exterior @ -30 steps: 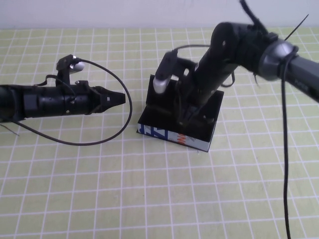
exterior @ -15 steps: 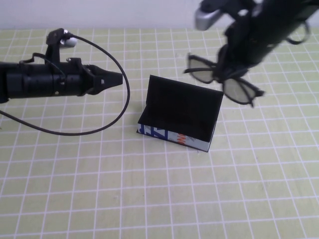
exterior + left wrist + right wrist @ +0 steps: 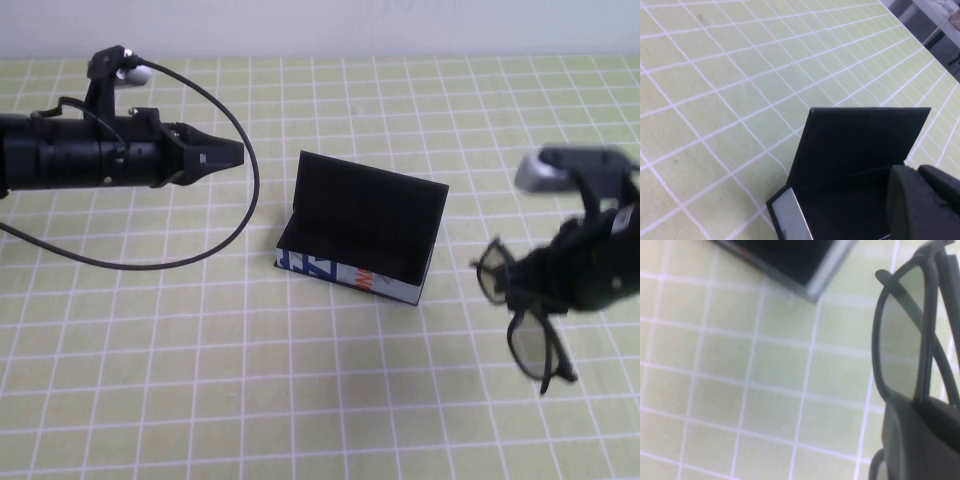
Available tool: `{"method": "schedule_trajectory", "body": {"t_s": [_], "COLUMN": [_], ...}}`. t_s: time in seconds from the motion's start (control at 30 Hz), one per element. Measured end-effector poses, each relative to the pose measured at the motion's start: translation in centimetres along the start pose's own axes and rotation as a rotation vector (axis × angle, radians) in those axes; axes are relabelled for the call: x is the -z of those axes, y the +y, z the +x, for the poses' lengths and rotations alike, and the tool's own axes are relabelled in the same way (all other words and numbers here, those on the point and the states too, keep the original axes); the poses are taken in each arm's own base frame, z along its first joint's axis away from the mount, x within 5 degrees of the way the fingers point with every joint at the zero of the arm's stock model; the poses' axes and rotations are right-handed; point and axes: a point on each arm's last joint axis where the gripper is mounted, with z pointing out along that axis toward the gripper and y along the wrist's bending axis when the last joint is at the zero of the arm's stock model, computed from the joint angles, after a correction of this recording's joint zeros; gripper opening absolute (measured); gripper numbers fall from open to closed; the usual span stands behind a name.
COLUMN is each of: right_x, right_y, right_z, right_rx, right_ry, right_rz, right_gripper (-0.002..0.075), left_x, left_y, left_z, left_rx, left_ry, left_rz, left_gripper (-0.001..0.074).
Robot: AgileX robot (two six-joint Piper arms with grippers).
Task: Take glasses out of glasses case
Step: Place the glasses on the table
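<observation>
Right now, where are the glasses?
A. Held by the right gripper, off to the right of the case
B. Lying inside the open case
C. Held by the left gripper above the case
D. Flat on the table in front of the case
A: the right gripper, jaws shut, holds the glasses well right of the open, empty glasses case; the left gripper sits left of the case, holding nothing.
</observation>
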Motion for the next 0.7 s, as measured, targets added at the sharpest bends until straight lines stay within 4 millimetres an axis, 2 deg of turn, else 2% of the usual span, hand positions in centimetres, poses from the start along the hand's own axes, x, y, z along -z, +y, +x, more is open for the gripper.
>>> {"method": "schedule_trajectory", "body": {"t_s": [0.13,0.27,0.4,0.57,0.7], "right_x": [-3.0,-4.8,-5.7,-5.7,-3.9], "right_y": [-0.9,-1.4,-1.7,-1.7,-1.1], "right_z": [2.0,2.4,2.5,2.5,2.4], "right_rx": [-0.096,-0.131,-0.142,-0.143,-0.132], "right_ry": [0.046,0.072,0.096,0.095,0.064], "right_rz": [-0.005,0.004,0.01,0.01,-0.01], "right_gripper": [0.0009,0.002,0.0113,0.0309,0.0325], "left_x": [0.0,0.0,0.0,0.0,0.3], "left_y": [0.0,0.0,0.0,0.0,-0.4], "left_z": [0.2,0.3,0.4,0.6,0.4], "left_rx": [0.01,0.015,0.012,0.011,0.03], "left_ry": [0.022,0.034,0.046,0.063,0.071], "left_rz": [-0.004,-0.003,0.004,0.003,0.0], "left_gripper": [-0.0004,-0.0004,-0.0004,-0.0004,-0.0004]}}
